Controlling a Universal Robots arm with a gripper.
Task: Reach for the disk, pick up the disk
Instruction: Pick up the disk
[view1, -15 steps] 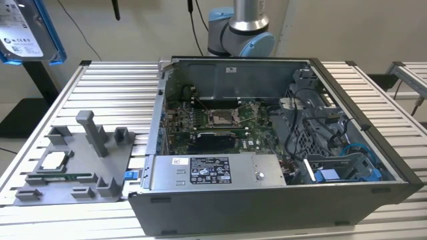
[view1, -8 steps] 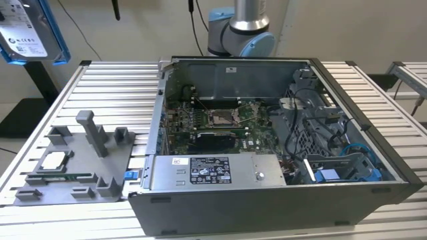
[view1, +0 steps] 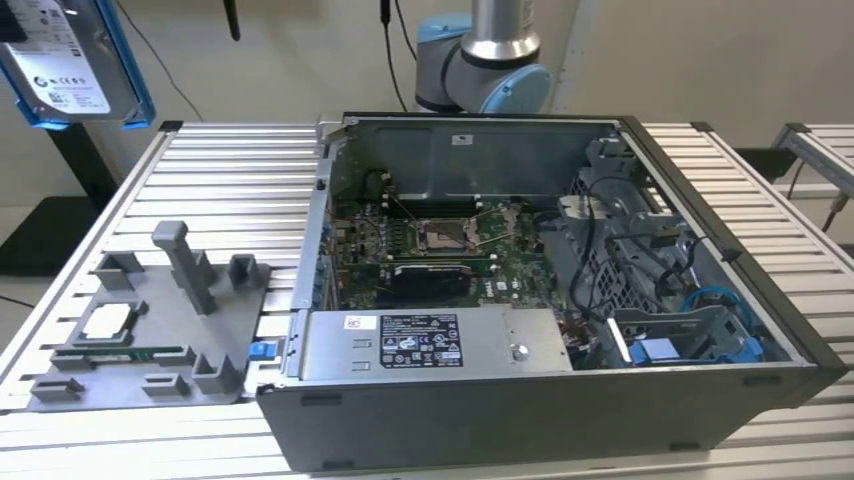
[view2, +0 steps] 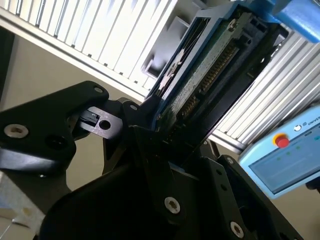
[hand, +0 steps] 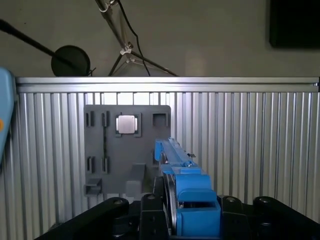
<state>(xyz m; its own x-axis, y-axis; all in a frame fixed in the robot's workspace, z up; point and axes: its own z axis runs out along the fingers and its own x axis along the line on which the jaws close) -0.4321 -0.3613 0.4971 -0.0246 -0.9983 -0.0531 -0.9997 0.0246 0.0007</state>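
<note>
Gripping the disk (view1: 74, 65) edge-on between jaws closed on its sides, high above the ribbed desk (view1: 227, 170), at eleven o'clock from the open computer case (view1: 534, 400) in the exterior view.

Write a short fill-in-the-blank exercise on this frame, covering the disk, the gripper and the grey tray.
1. The disk sits in a bracket coloured ___.
2. The gripper is ___ on the disk.
3. In the first wrist view, the grey tray carries a small square silver ___.
4. In the exterior view, the disk is at the view's upper ___ corner.
Missing words: blue; shut; chip; left.
</note>
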